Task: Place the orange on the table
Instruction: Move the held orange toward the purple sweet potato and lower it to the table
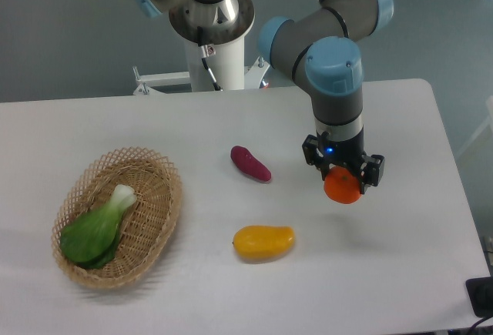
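The orange (342,186) is a small round reddish-orange ball held between the fingers of my gripper (343,183). The gripper points down at a slight tilt over the right half of the white-grey table (400,273) and is shut on the orange. The orange hangs well above the tabletop; a faint shadow lies below and to its right. The upper part of the orange is hidden by the gripper body.
A purple sweet potato (250,163) lies left of the gripper. A yellow-orange mango-like fruit (263,242) lies to the lower left. A wicker basket (154,219) with a green bok choy (96,231) stands at the left. The arm's base (212,35) is at the back.
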{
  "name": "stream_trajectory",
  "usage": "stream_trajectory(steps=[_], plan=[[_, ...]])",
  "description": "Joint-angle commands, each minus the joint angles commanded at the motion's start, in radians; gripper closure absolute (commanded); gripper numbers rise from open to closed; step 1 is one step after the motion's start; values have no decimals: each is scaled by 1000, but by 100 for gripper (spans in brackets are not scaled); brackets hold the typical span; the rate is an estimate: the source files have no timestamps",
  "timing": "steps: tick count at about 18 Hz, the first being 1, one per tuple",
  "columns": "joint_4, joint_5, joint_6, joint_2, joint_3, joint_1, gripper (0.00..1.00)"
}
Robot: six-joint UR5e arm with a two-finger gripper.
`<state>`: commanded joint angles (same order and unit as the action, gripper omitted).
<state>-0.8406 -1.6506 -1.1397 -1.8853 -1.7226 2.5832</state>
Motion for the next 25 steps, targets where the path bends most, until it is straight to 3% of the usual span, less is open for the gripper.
stream_trajectory(steps=[14,18,21,25], plan=[[-6,-2,-29,-20,-1,18,28],[5,-5,-34,-18,-76,15,28],[14,-12,-120,-9,-161,12,28],[14,-124,-146,-8,-225,2,28]])
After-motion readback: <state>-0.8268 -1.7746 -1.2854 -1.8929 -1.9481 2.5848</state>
